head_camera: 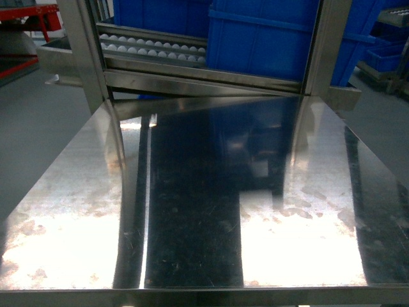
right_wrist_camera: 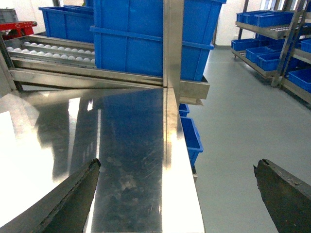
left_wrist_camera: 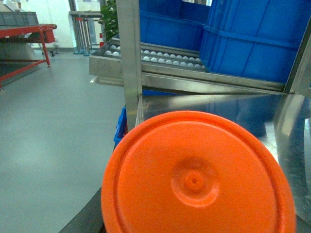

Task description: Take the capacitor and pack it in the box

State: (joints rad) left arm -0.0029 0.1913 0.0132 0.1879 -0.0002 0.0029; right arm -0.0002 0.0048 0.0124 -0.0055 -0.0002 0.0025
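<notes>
After the pick: capacitor probably in the left gripper, no box in view.

The right gripper (right_wrist_camera: 177, 194) has its jaws spread wide and empty over the steel table's (head_camera: 192, 256) right edge; the left jaws cannot be seen behind an orange disc (left_wrist_camera: 199, 179) filling its camera. Blue bins (head_camera: 262, 38) stand beyond. Next, the robot must probably bring the capacitor to the box.

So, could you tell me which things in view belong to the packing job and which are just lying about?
Job: orange round part, possibly the capacitor; right gripper, open.
Just there: steel table; blue bins; roller rack.
</notes>
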